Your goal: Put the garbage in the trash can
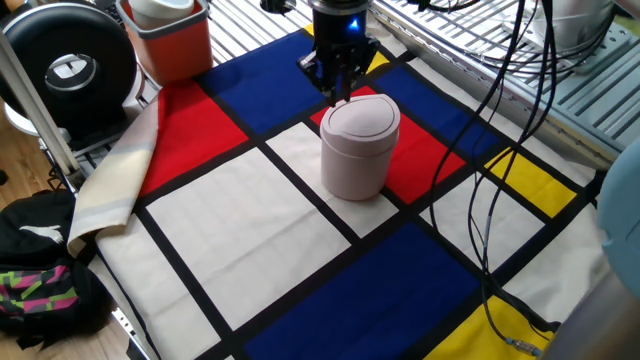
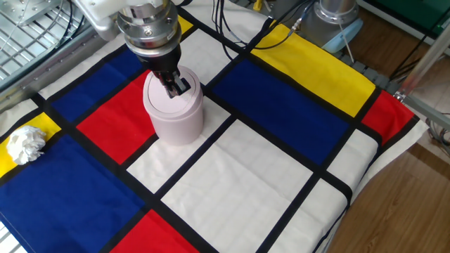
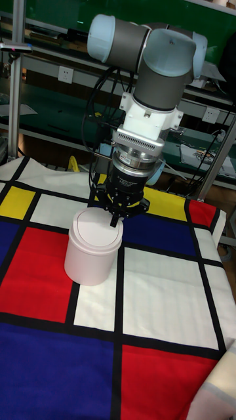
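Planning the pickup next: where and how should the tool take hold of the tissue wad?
Come straight down on the tissue wad and close across the middle of its bulk. It is a loose, crumpled lump lying low on the cloth, with open cloth all round it, so no side is blocked. The tool, now shut over the pink trash can, would need to open first.

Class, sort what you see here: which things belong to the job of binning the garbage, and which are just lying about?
Belong to the job:
tissue wad
pink trash can
gripper, jaws closed, empty, above the lid

Just lying about:
red-orange bin
black round case
backpack
hanging cables
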`<state>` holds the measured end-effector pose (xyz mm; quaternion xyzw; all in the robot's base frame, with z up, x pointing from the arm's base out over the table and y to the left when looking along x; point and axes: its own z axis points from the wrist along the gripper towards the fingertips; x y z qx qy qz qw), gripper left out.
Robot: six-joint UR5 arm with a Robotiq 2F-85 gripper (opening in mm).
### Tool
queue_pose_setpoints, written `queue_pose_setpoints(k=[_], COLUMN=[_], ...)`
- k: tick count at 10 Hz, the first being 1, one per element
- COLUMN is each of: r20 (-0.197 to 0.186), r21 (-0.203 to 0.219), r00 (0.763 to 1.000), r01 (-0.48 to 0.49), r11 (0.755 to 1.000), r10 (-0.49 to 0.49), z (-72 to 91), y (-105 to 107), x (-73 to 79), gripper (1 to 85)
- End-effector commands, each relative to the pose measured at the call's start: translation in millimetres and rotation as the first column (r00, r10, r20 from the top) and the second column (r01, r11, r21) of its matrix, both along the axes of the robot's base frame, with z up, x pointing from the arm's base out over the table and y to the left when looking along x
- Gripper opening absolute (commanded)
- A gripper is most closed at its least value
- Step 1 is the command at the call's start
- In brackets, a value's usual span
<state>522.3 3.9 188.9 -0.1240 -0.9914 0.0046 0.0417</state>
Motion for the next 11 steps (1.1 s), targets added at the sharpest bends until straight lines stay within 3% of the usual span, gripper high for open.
queue_pose_setpoints(k=[1, 5, 8, 11], r20=[0.003, 0.058, 0.092, 0.095], r21=[0.013, 0.000, 0.016, 0.016], r00=[1.000, 0.998, 0.995, 0.995], r01=[0.009, -0.018, -0.029, -0.030], r11=[1.000, 1.000, 0.999, 0.999], r10=[-0.009, 0.018, 0.027, 0.029], z=[1.1, 3.0, -6.5, -5.4], y=[3.7, 7.1, 18.6, 24.5], x=[1.1, 23.7, 43.8, 49.1], gripper=[1.0, 1.0, 1.0, 1.0])
